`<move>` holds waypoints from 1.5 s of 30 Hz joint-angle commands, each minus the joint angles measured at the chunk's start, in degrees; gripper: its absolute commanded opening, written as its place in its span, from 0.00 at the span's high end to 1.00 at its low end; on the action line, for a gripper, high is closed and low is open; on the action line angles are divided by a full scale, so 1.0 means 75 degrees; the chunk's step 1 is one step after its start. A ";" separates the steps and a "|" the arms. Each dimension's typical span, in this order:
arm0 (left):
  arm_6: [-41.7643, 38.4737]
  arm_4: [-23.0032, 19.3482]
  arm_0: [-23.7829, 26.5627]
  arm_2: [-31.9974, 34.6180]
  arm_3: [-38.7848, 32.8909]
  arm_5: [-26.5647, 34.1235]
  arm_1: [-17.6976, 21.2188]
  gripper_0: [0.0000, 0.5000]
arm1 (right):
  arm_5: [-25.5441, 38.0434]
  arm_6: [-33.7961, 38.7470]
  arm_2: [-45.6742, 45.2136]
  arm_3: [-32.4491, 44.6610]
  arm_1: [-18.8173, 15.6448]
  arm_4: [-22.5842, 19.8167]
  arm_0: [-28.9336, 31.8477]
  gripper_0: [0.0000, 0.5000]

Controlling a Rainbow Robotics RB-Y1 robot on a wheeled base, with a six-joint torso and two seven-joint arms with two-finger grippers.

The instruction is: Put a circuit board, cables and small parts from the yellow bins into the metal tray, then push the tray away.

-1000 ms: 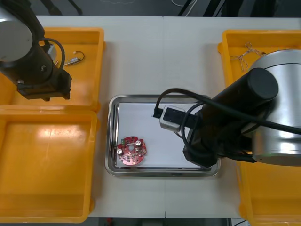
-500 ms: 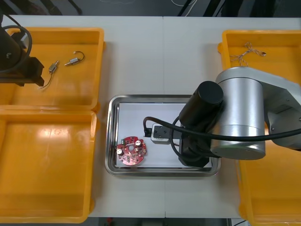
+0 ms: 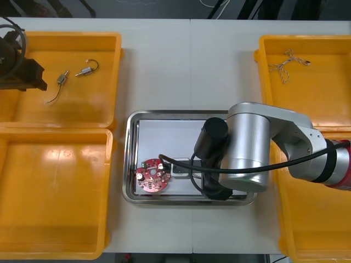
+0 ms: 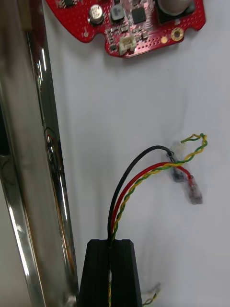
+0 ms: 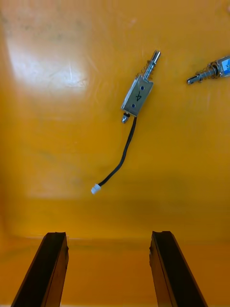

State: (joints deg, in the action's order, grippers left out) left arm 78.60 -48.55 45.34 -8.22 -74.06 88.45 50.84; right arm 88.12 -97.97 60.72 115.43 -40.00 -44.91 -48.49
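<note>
- Right jaws are low over the metal tray (image 3: 130, 142), pinched shut on the red and yellow cable (image 4: 175, 165). The wires rise from between the two fingers, and the free ends lie on the white tray floor.
- The cable is near the round red circuit board (image 3: 153, 176), with bare white between them. The board lies in the tray's near left part.
- Step in hand, as I judge it, is letting the cable go. Open fully, then lift straight up, so no wire snags a finger and drags out or over the board.
- Stay off the tray's shiny wall — it's right beside the jaws.
- Left jaws are wide open and hold nothing. They hover over a small metal part (image 5: 139, 93) in the far left yellow bin (image 3: 116, 82) — square up across its body and avoid its thin black lead.
</note>
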 commanded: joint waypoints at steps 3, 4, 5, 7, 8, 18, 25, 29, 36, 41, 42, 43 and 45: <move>0.1578 0.0145 0.0997 0.0217 0.0816 -0.0485 -0.0428 0.00 | -0.0570 0.0020 0.0693 -0.0285 0.0107 0.0492 -0.0190 1.00; 0.1695 0.0168 0.1067 0.0217 0.0957 -0.0626 -0.0498 0.00 | -0.0652 0.0032 0.0740 -0.0378 0.0118 0.0516 -0.0190 1.00; 0.1812 0.0203 0.1114 0.0217 0.1074 -0.0766 -0.0580 0.00 | -0.0711 0.0044 0.0752 -0.0460 0.0118 0.0504 -0.0190 1.00; 0.1988 0.0227 0.1208 0.0217 0.1285 -0.0919 -0.0686 0.00 | -0.0793 0.0044 0.0752 -0.0519 0.0118 0.0492 -0.0167 1.00; 0.2094 0.0274 0.1255 0.0217 0.1414 -0.1001 -0.0768 0.00 | -0.0816 0.0044 0.0752 -0.0531 0.0118 0.0504 -0.0155 1.00; 0.2551 0.0883 0.1630 0.0217 0.2222 -0.1505 -0.1213 0.00 | -0.0887 0.0044 0.0717 -0.0238 0.0130 0.1008 -0.0167 0.10; 0.2750 0.1352 0.1759 0.0158 0.2703 -0.2114 -0.1494 0.00 | -0.0758 0.0044 0.0412 -0.0097 0.0130 0.0914 -0.0167 0.00; 0.2809 0.1387 0.1759 0.0065 0.2879 -0.2571 -0.1553 0.00 | -0.0711 0.0055 0.0283 -0.0015 0.0130 0.0797 -0.0155 0.00; 0.3019 0.1363 0.1770 0.0030 0.3289 -0.3028 -0.1611 0.00 | -0.0605 0.0091 -0.0104 0.0032 0.0107 0.0457 -0.0155 0.00; 0.3101 0.1258 0.1770 -0.0146 0.3535 -0.3344 -0.1635 0.00 | -0.0312 0.0138 -0.0830 0.0196 0.0071 -0.0082 -0.0155 0.00; 0.3101 0.1246 0.1759 -0.0146 0.3558 -0.3380 -0.1658 0.00 | -0.0254 0.0138 -0.0901 0.0231 0.0071 -0.0105 -0.0155 0.00; 0.3101 0.1235 0.1759 -0.0146 0.3629 -0.3462 -0.1682 0.00 | -0.0125 0.0149 -0.1100 0.0313 0.0083 -0.0117 -0.0155 0.00; 0.3137 0.1246 0.1759 -0.0146 0.3769 -0.3626 -0.1740 0.00 | 0.0168 0.0173 -0.1463 0.0501 0.0107 -0.0176 -0.0167 0.00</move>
State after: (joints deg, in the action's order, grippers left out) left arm 94.44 -38.95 55.42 -8.54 -46.79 63.26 38.93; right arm 87.05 -97.92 55.00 115.55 -39.90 -45.25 -48.50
